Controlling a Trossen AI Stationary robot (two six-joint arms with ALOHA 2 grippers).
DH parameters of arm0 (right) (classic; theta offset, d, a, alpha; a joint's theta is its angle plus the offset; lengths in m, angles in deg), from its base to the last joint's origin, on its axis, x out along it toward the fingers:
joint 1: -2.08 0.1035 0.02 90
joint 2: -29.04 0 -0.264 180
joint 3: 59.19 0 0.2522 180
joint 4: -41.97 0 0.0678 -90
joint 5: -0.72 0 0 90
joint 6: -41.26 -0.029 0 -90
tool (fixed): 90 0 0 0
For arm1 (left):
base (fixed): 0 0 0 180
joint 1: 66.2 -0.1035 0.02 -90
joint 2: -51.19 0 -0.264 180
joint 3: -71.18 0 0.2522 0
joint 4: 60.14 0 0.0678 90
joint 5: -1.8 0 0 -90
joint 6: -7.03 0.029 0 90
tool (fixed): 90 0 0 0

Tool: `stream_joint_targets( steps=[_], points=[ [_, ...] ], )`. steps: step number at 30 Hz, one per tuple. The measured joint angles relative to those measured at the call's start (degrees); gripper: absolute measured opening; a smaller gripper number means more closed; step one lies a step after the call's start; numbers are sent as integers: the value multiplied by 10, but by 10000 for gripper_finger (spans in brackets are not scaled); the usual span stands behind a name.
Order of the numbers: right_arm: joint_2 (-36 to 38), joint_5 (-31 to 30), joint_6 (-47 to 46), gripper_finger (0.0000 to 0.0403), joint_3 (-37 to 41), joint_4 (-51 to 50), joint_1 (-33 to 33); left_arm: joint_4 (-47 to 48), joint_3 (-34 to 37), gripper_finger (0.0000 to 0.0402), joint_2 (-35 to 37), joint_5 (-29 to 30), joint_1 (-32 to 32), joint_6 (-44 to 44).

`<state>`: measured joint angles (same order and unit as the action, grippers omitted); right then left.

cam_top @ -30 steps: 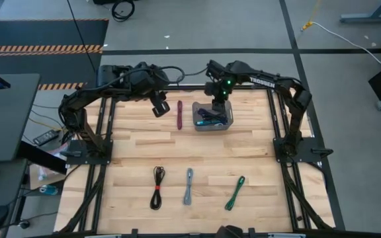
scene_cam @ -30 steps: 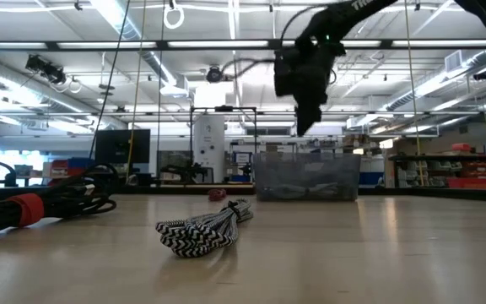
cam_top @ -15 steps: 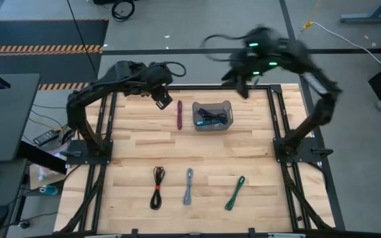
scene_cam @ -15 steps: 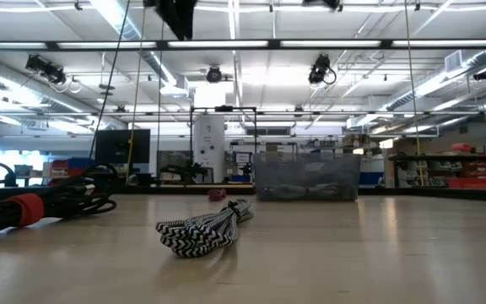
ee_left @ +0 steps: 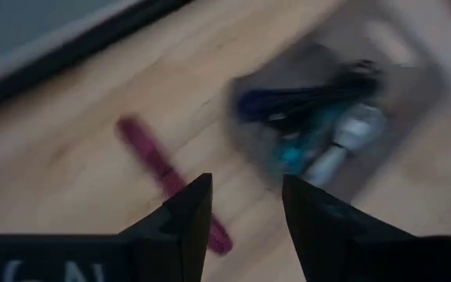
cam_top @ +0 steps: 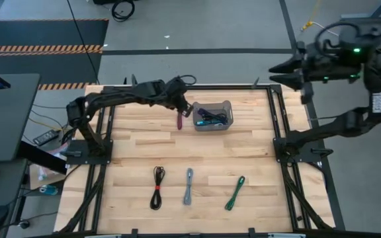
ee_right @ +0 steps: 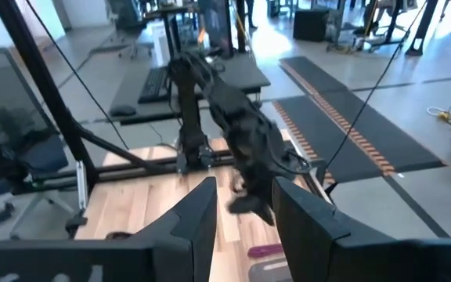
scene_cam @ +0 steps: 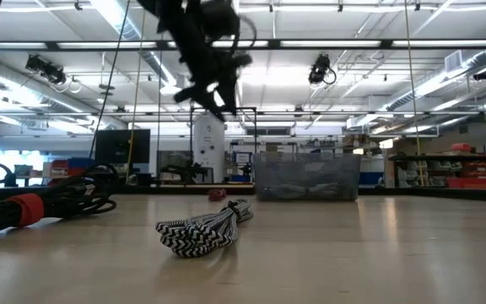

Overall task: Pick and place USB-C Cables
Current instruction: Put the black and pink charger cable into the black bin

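Overhead, wooden table [cam_top: 197, 158], pale butcher-block planks, smooth. Right arm swung out past the table's right edge, right gripper [cam_top: 305, 94] in the air, fingers parted with a gap between them, holding nothing. Left arm reaches along the far edge; left gripper [cam_top: 186, 109] hovers above the maroon cable [cam_top: 180, 116], fingers parted, nothing between them.

Bin [cam_top: 212, 116]: small, translucent grey, rectangular, just beside the maroon cable; holds a tangle of dark, teal and white cables.

Near edge, well apart: black cable [cam_top: 157, 188] with red tie, grey cable [cam_top: 188, 186] with a woven, zigzag-patterned sheath, green cable [cam_top: 235, 192]. All narrow folded bundles.

Judgement: bundles look light, soft and springy; loops may splay. Best pinched across the middle, square to the long axis, where the folds lie thickest. Maroon one lies straight, an easy pick.
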<state>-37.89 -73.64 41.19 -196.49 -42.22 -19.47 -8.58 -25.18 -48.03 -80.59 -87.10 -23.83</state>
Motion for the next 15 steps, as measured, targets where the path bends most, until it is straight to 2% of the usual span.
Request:
stream_joint_targets(
  steps=[3,7,11,15],
  points=[
    [12,0,-4,132,0,0,2,-2,54,171,0,0,-8,-73],
    [14,4,4,132,0,-1,2,-30,108,180,0,-35,-17,-155],
    [5,13,28,132,0,-1,2,-74,141,183,0,-41,-18,-191],
    [-10,37,40,132,1,-2,2,-116,141,177,-9,-40,-18,-199]
  ],
)
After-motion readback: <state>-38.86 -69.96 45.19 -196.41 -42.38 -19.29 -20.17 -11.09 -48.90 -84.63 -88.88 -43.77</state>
